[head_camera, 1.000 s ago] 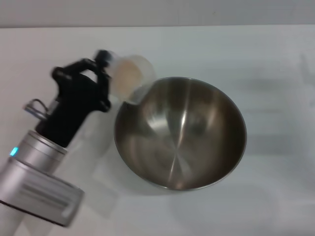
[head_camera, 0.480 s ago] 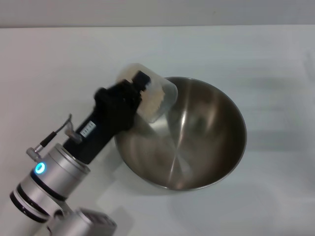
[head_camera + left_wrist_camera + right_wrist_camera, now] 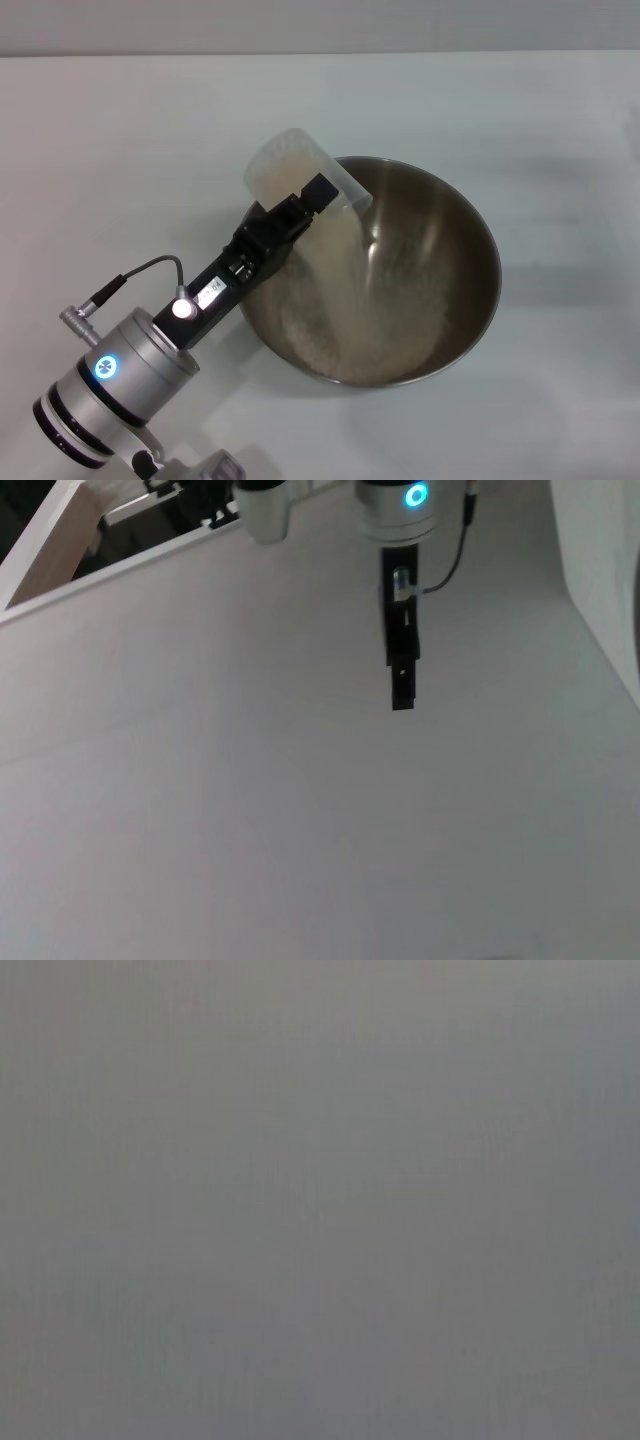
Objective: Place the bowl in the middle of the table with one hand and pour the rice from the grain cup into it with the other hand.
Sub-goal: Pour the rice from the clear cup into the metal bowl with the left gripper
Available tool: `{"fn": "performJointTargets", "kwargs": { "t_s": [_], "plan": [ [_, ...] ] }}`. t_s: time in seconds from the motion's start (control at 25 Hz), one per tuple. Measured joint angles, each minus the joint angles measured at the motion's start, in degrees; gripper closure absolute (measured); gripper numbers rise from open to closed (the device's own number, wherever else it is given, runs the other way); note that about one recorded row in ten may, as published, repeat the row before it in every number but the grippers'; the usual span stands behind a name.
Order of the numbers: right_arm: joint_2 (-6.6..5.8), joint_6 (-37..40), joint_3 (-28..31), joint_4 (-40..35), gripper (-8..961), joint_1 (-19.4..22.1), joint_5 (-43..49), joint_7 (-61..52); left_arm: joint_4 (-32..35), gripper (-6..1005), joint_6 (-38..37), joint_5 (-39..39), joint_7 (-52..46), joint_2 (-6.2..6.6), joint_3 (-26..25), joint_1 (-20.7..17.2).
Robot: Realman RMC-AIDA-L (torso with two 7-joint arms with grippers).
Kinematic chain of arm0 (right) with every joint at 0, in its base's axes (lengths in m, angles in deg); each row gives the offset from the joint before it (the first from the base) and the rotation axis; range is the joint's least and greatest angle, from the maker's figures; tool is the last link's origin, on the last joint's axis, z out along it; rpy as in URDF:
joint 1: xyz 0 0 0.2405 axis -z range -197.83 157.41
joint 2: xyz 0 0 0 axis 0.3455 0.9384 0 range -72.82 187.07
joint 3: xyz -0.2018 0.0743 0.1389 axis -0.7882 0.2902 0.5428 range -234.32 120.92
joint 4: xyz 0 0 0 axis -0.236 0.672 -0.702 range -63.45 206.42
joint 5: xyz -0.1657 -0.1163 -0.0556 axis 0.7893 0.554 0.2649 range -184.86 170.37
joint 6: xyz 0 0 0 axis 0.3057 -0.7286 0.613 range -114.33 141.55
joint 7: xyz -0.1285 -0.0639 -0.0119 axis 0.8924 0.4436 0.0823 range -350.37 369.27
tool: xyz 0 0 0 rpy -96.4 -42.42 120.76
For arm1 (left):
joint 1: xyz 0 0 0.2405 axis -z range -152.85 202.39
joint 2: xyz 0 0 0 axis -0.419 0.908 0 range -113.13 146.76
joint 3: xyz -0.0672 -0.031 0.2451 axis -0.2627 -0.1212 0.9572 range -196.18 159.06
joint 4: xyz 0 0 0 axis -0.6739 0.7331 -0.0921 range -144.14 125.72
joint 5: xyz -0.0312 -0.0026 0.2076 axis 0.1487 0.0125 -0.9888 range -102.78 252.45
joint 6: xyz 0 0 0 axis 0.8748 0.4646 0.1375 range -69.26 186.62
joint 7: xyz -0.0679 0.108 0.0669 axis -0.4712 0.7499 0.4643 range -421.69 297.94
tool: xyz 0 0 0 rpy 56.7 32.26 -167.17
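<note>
While the left gripper (image 3: 310,200) stays out of the way of nothing else, it is clamped on the grain cup (image 3: 300,172), its dark fingers closed against the cup's side, with the silver arm running down toward the near left of the head view. That clear cup is tipped steeply, its base raised toward the far left and its mouth hanging over the far-left part of the bowl (image 3: 470,250). Pale rice (image 3: 345,300) falls from the mouth in a loose stream and fans out across the steel inside, where a thin layer has already gathered at the bottom. Some grains remain in the raised end of the cup (it looks cloudy white there). The bowl sits flat on the white table (image 3: 120,130), roughly at its middle.

To finish the pour well, the mouth should stay inside the rim line, and the tilt should deepen slowly so the last grains slide out rather than bounce over the edge. A firm hold matters, since the smooth plastic could twist. The right gripper appears only in the left wrist view; its own wrist view shows only blank grey.
</note>
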Motion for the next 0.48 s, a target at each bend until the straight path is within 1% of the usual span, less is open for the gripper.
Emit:
{"fn": "performJointTargets", "kwargs": {
  "t_s": [0.08, 0.32, 0.44, 0.48],
  "plan": [
    [0.03, 0.0, 0.0, -0.1, 228, 0.0, 0.0, 0.0, 0.0, 979, 0.1, 0.0, 1.0, 0.00, 0.1, 0.0],
    [0.06, 0.1, 0.0, -0.1, 228, 0.1, 0.1, 0.0, -0.1, 979, 0.5, 0.0, 8.4, 0.00, 1.0, -0.2],
    [0.08, 0.2, 0.0, -0.1, 228, 0.1, 0.1, 0.0, -0.1, 979, 0.5, 0.0, 10.1, 0.00, 1.3, -0.2],
    [0.08, 0.2, 0.0, -0.1, 227, 0.1, 0.1, 0.0, -0.1, 979, 0.6, 0.0, 14.4, 0.00, 1.7, -0.2]
  ]
}}
